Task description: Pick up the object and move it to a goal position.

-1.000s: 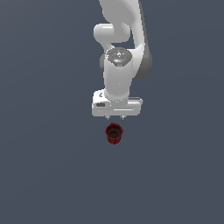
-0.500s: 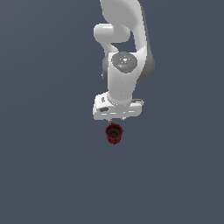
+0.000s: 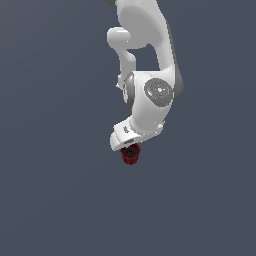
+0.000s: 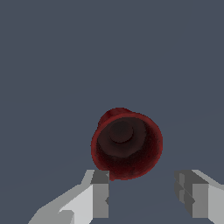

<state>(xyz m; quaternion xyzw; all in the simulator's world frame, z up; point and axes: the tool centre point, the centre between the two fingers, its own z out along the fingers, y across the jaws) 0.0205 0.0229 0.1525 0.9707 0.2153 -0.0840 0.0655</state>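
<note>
Exterior view – claw (image 3: 128,146) hidden, red cup (image 3: 131,154) half-covered

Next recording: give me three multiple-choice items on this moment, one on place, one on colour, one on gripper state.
1. Where is the ribbed cup relative to the gripper?
A. clamped between the fingers
B. ahead of the fingertips, not between them
C. out of view

2. What colour is the cup?
A. dark red
B. green
C. yellow

3. How do the fingers stand?
A. closed together
B. spread apart with a gap
C. hidden

Answers: 1 B, the wrist view shows the cup beyond the tips; 2 A, both views show it dark red; 3 B, bare floor shows between them.
</note>
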